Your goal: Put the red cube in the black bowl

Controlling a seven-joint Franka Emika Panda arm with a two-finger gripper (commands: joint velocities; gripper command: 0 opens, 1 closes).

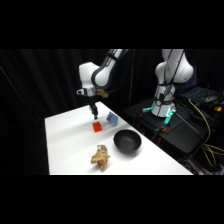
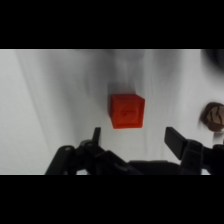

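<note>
One red cube, one light blue block, one black bowl, one tan figure — four things on one white table.

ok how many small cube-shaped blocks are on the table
2. The small bright red cube sits below the pincer; the small light blue block lies beside it, farther back than the glossy black bowl. None seem hidden.

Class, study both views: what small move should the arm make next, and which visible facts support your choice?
Probably lower the open gripper straight down around the red cube. In the wrist view its fingers stand apart with the cube free on the white table just ahead of the gap; the black bowl holds nothing yet.
</note>
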